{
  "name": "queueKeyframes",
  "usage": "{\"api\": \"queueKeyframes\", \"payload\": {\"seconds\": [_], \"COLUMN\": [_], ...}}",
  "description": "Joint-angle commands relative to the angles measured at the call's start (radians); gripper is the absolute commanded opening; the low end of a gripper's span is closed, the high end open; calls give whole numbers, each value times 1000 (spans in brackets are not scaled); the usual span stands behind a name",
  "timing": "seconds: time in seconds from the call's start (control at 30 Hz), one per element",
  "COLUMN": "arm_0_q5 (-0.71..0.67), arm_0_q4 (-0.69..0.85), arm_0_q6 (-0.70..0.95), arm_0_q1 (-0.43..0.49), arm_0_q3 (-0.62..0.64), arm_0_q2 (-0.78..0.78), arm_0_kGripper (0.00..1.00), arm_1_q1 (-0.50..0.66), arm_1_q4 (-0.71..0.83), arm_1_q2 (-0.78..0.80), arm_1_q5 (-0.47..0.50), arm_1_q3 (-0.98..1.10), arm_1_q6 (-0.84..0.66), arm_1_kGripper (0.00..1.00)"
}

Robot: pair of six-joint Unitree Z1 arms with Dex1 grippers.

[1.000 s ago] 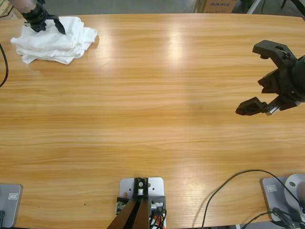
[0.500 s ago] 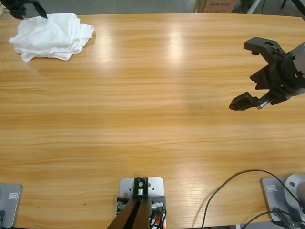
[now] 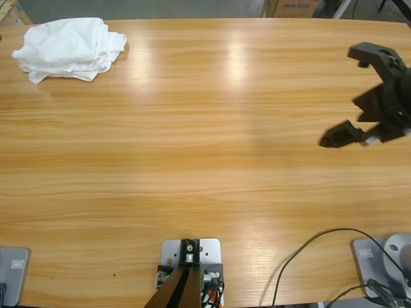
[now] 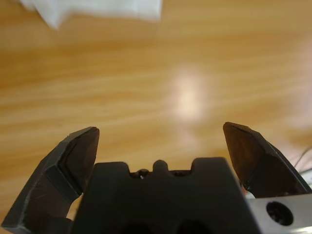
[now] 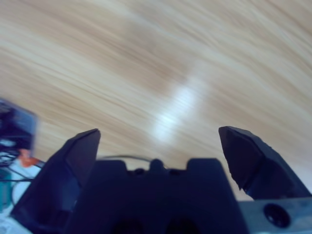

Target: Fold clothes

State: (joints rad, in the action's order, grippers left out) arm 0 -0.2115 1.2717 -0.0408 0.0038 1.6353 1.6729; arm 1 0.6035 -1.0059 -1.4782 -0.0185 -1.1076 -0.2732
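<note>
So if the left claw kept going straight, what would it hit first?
Most likely the bare wooden table: the open left claw points down at it. The white clothes lie farther on, at the view's top edge and off that line, though depth is hard to judge.

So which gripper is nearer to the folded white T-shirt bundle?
Left. The left gripper has the bundle ahead; the right gripper hangs at the table's opposite end.

Cardboard box [image 3: 290, 8] beyond table's far edge: dark printed lettering, cut off, possibly "AUX"; no other legible text.
</note>
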Motion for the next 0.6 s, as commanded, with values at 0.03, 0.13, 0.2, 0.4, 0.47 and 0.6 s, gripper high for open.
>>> {"api": "queueKeyframes", "payload": {"seconds": [0.03,0.13,0.2,0.4,0.47,0.6], "arm_0_q5": [6,7,26,36,29,28], "arm_0_q4": [-68,-141,-170,-261,-339,-354], "arm_0_q6": [-2,-7,-7,-26,-34,-34], "arm_0_q1": [-162,-183,-183,-200,-210,-214], "arm_0_q3": [-386,-530,-624,-711,-754,-766], "arm_0_q2": [-297,-382,-415,-493,-471,-466], "arm_0_kGripper": [1000,1000,1000,991,991,993], "arm_1_q1": [-13,-13,-13,-42,-64,-91], "arm_1_q4": [-87,-67,-38,13,11,13], "arm_1_q2": [82,82,83,84,63,72], "arm_1_q5": [148,206,234,256,258,261], "arm_1_q3": [6,53,89,125,121,122], "arm_1_q6": [58,73,81,81,81,81], "arm_1_kGripper": [1000,1000,1000,1000,1000,1000]}}
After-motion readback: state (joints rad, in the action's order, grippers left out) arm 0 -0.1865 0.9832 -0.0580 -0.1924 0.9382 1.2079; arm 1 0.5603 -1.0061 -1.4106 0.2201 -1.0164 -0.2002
